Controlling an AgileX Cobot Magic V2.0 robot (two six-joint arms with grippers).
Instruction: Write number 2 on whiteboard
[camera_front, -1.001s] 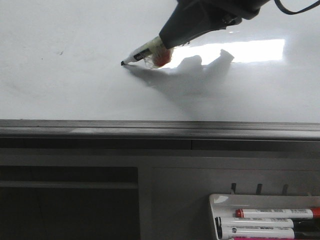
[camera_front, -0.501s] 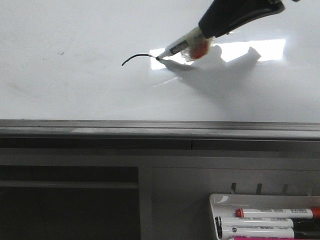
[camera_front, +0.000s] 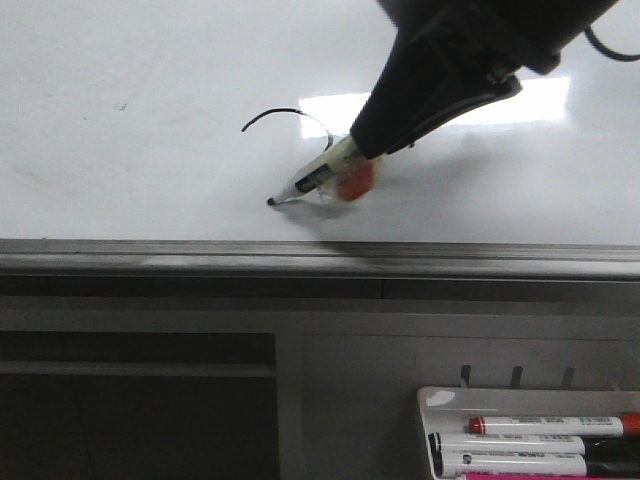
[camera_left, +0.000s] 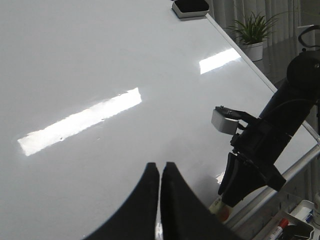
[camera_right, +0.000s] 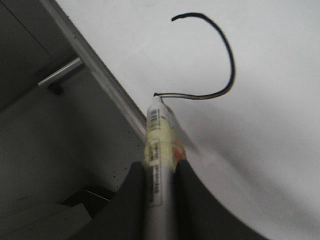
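Right gripper (camera_right: 160, 172): jaws clamped on a marker (camera_front: 318, 180), tip touching the whiteboard (camera_front: 140, 150) near its grey edge rail (camera_front: 200, 250). The number 2 (camera_right: 220, 55) is partial: hooked top and slanted stroke ending at the tip. Left gripper (camera_left: 160, 200): jaws closed, empty, above the whiteboard.

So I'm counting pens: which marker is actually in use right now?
The marker clamped in the right gripper, its tip on the whiteboard. The other markers lie in the tray.
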